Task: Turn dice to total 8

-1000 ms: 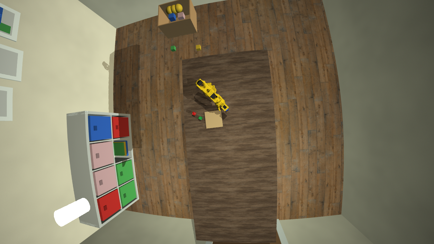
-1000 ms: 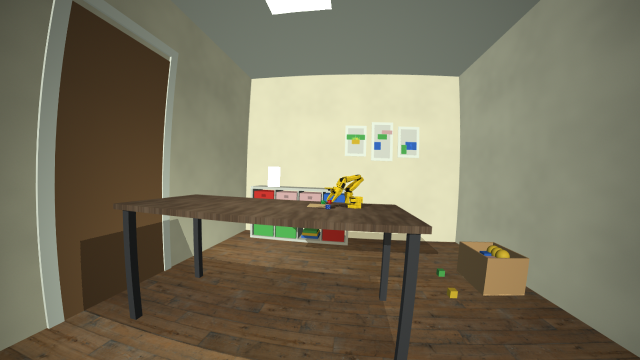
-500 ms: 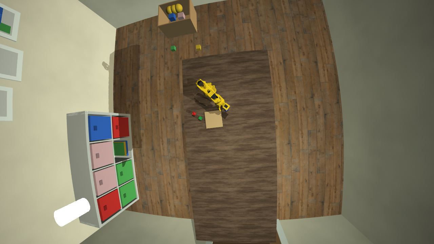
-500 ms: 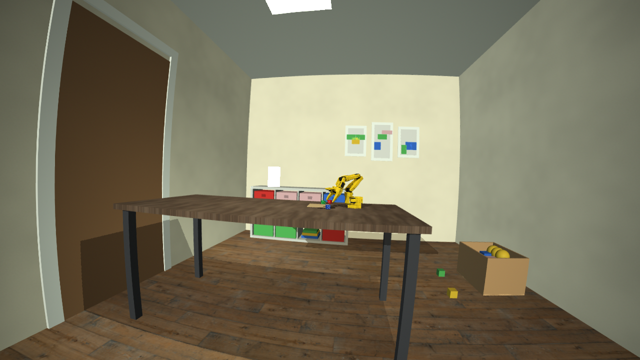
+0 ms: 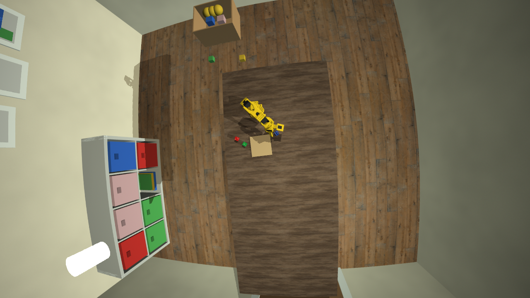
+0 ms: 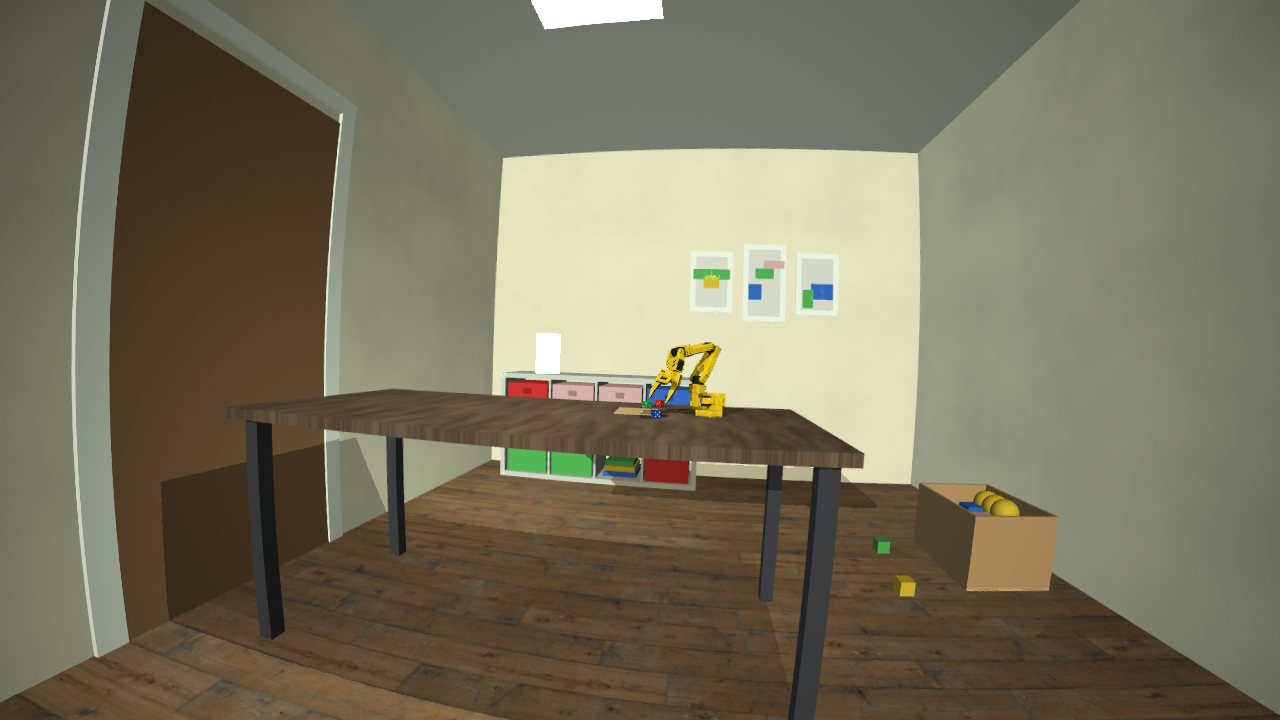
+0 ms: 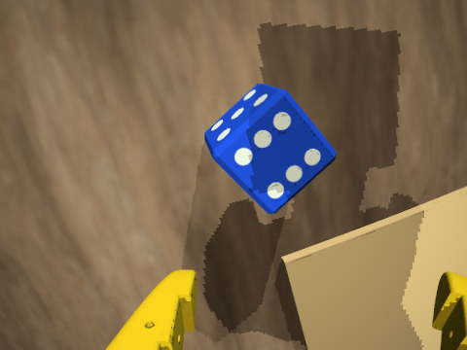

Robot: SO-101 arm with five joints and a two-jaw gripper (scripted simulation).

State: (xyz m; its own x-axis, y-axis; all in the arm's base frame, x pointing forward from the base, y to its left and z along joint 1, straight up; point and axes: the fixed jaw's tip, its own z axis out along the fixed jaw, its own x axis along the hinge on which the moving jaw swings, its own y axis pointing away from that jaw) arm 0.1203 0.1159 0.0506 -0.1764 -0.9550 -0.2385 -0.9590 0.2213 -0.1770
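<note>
A blue die (image 7: 270,147) lies on the bare table just off a corner of the tan mat (image 7: 383,305), with its six-pip face toward the wrist camera and a five-pip face beside it. My gripper (image 7: 318,282) hangs above and behind it, its fingers apart with nothing between them. From above, the blue die (image 5: 275,133) sits at the mat's (image 5: 261,145) far right corner, under the gripper's tip (image 5: 277,129). A red die (image 5: 236,138) and a green die (image 5: 244,144) lie on the table left of the mat. No die is on the mat.
The arm's base (image 5: 247,104) stands behind the mat. The table's left edge is close to the red die. On the floor are a cardboard box (image 5: 216,22), a green cube (image 5: 211,58) and a yellow cube (image 5: 242,57); a drawer shelf (image 5: 126,200) stands by the wall.
</note>
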